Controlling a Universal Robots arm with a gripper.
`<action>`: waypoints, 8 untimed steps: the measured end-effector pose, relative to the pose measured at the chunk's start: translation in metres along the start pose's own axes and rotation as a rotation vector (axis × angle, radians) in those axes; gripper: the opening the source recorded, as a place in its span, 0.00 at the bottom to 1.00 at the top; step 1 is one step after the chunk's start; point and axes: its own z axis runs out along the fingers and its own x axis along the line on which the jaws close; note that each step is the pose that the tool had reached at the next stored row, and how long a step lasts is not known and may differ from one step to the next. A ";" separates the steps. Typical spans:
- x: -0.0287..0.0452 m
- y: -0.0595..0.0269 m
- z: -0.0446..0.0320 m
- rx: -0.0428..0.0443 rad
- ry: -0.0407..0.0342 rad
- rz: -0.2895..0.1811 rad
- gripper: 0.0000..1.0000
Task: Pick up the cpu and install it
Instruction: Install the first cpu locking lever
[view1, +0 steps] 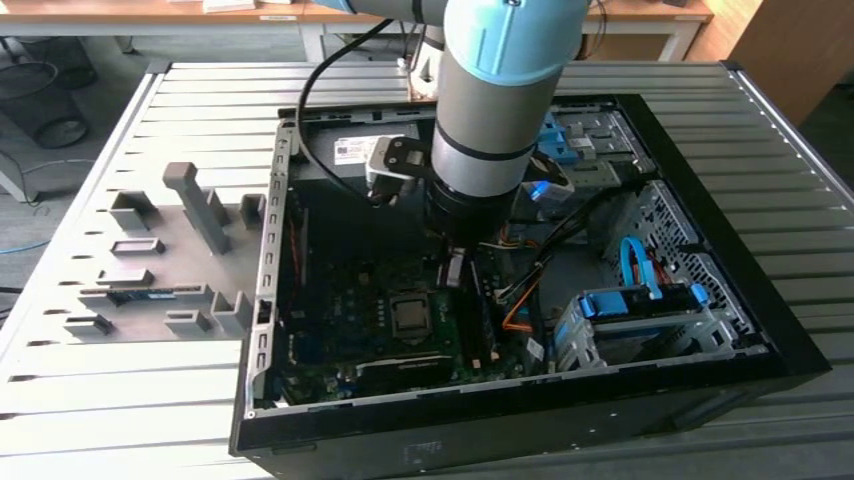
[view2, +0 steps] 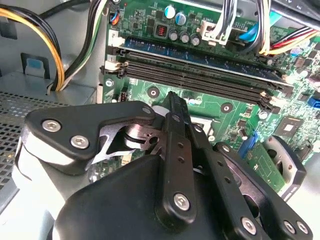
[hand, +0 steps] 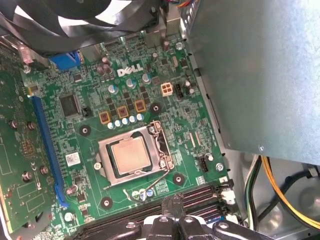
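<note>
The cpu (hand: 131, 155) lies flat in the dark socket frame (hand: 161, 145) on the green motherboard (hand: 90, 85), its silver top facing up. In the exterior view the cpu (view1: 410, 313) shows as a small pale square inside the open computer case (view1: 747, 330). My gripper (hand: 173, 204) is shut with nothing between its fingers. It hangs over the long memory slots (hand: 202, 196), a short way off the socket and apart from the chip. In the second wrist view the gripper (view2: 172, 97) points at the memory slots (view2: 200, 82). The gripper (view1: 454, 268) sits low inside the case.
A grey power-supply box (hand: 255, 75) and a black fan (hand: 85, 20) border the board. Yellow and black cables (view2: 55, 50) run near the slots. A blue drive bracket (view1: 641, 300) stands at the exterior view's right, and a grey parts fixture (view1: 160, 260) lies outside the case at its left.
</note>
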 end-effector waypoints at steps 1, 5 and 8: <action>0.0003 0.0012 0.0002 -0.0002 0.0001 -0.004 0.10; 0.0012 0.0038 0.0027 -0.0030 -0.0053 -0.033 0.10; 0.0024 0.0083 0.0038 -0.0050 -0.0112 -0.043 0.10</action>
